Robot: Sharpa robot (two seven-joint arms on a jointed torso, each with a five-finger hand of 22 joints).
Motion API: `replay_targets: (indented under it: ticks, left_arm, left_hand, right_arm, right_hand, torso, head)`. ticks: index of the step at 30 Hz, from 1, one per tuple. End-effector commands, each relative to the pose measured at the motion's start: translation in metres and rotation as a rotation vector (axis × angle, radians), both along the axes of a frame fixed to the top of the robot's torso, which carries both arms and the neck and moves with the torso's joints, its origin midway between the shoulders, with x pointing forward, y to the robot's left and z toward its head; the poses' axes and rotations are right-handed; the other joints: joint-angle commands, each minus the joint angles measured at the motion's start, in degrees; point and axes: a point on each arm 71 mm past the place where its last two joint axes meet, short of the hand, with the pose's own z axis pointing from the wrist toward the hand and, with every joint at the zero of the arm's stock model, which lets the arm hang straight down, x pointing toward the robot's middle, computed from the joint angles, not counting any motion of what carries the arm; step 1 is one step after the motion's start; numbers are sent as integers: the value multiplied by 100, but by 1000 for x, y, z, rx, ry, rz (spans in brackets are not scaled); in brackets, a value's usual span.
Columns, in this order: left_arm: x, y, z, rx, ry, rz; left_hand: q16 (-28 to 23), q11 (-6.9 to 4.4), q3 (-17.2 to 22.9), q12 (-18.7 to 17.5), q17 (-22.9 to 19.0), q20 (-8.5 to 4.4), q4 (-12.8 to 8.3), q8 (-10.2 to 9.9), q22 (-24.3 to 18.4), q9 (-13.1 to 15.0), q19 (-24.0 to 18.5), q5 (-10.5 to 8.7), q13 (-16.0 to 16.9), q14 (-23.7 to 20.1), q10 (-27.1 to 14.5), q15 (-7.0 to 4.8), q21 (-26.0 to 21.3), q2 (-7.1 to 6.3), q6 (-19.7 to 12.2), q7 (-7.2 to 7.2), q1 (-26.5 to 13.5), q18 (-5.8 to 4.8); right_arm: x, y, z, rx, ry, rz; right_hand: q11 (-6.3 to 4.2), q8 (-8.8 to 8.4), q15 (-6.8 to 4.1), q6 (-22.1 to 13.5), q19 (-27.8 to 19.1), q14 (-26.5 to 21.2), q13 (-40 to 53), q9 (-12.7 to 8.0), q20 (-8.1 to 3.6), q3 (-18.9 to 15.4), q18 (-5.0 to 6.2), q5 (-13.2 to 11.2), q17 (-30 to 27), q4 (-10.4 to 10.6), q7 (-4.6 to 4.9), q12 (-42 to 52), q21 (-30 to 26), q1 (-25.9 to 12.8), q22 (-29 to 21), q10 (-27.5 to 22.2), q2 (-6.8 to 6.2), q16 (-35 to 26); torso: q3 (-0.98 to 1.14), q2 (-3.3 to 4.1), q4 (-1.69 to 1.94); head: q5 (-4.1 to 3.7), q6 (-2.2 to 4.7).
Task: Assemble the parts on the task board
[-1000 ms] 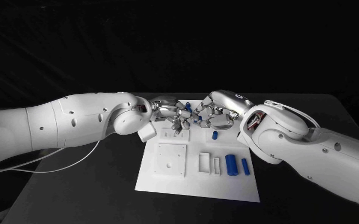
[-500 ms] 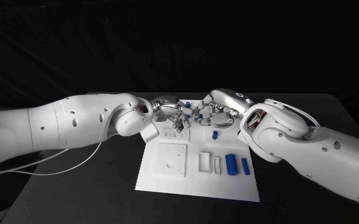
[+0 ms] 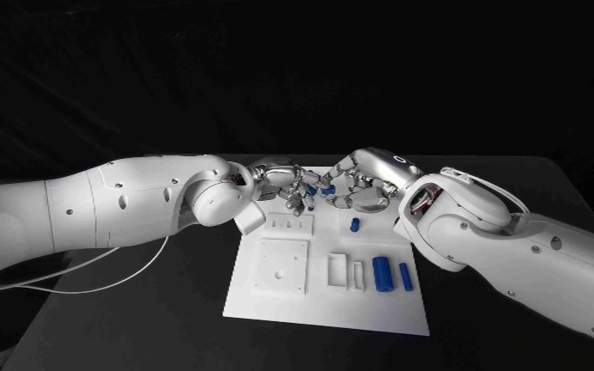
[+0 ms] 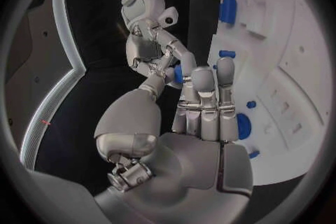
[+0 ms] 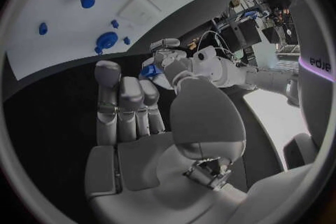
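Both hands meet fingertip to fingertip above the far end of the white task board (image 3: pixel 324 302). A small blue part (image 3: pixel 325 189) sits between them. In the left wrist view the blue part (image 4: pixel 178 74) lies between my left hand's (image 4: pixel 199 117) thumb and finger, with the right hand (image 4: pixel 150 39) touching it from the other side. In the right wrist view the same part (image 5: pixel 148 71) is at the fingertips of my right hand (image 5: pixel 133 117), and the left hand (image 5: pixel 175 64) grips it too. In the head view the left hand (image 3: pixel 282 187) and right hand (image 3: pixel 361 185) flank the part.
On the board's near right lie a thick blue cylinder (image 3: pixel 381 273) and a thin blue pin (image 3: pixel 406 276), with a small blue piece (image 3: pixel 355 224) further back. White raised blocks (image 3: pixel 282 265) sit on its left half. A white cable (image 3: pixel 75 276) trails over the table at left.
Both hands have shifted slightly at about the same height. The blue part still sits between their fingertips.
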Motion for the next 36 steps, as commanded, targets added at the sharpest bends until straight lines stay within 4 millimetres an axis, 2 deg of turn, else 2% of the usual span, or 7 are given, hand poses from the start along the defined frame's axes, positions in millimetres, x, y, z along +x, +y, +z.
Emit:
replay_targets:
  ticks: [1,13,24,27,30,33,36]
  left_arm:
    - [1,1,0,16,-4,33]
    - [3,7,-1,136,-57,37]
    - [9,19,2,414,-125,28]
    - [9,23,2,505,-117,30]
    - [10,26,1,575,-107,32]
    - [10,29,-1,643,-97,34]
    - [10,29,-2,694,-83,39]
  left_hand:
    - [33,-28,740,63,-3,-47,-486,31,12,103,8,37,14,49,253,-26,29,-44,257,-206,25,71]
    - [127,-62,819,240,26,-79,-502,34,37,231,49,133,51,110,256,-58,79,-118,316,-233,9,72]
    - [233,-96,882,431,58,-109,-499,28,103,271,121,260,86,186,257,-91,181,-200,378,-257,2,90]
    - [235,-97,900,454,48,-107,-491,28,113,258,159,259,87,201,257,-92,142,-217,388,-259,2,90]
    - [242,-97,918,469,42,-111,-495,29,134,248,182,261,86,212,260,-95,116,-222,391,-260,10,90]
    - [244,-97,938,474,39,-113,-501,29,150,245,188,285,84,215,259,-96,109,-234,397,-260,16,92]
    - [259,-96,958,505,35,-116,-476,28,210,238,204,281,80,223,259,-98,79,-260,406,-261,25,83]
  right_arm:
    - [2,-6,3,46,-21,-35]
    - [12,-36,14,162,28,-102]
    - [49,-102,33,325,24,-265]
    - [61,-124,32,420,31,-326]
    - [70,-140,30,502,48,-371]
    - [80,-155,28,608,56,-409]
    - [89,-167,25,724,88,-441]
  right_hand:
    - [38,-20,40,-87,278,-14,-34,-3,31,-34,87,-7,-21,54,8,-51,-64,67,286,-45,-10,-50]
    - [52,-28,54,-288,259,-61,-228,-10,51,-254,128,102,-184,94,29,-213,-402,203,200,-175,-14,-234]
    - [36,-22,42,-76,236,-102,-333,-3,45,-151,158,234,-307,64,13,-310,-681,168,120,-225,6,-389]
    - [15,-34,29,11,86,-284,-991,-6,54,-68,195,319,-946,-1,-13,-1089,-1890,117,-332,-541,-13,-1230]
    - [3,-23,26,50,160,-267,-1684,-2,37,-64,97,419,-1233,-111,-5,-1616,-2378,36,-937,-700,22,-1733]
    - [86,-25,149,-17,-261,-736,-2213,-3,153,-196,50,912,-1588,50,24,-2143,-2901,-241,-1434,-1070,85,-2396]
    - [396,-27,564,-227,-1621,-1467,-3528,-3,556,-557,-63,1272,-2736,232,150,-3386,-2968,-338,-2875,-1644,264,-3949]
  torso:
    - [2,1,5]
    - [13,-9,5]
    - [19,-42,-13]
    - [28,-71,-9]
    - [36,-98,-8]
    - [39,-123,-14]
    - [44,-140,-28]
  head:
    - [-1,-1]
    - [38,15]
    - [75,-16]
    - [74,-45]
    - [81,-70]
    - [79,-89]
    - [96,-99]
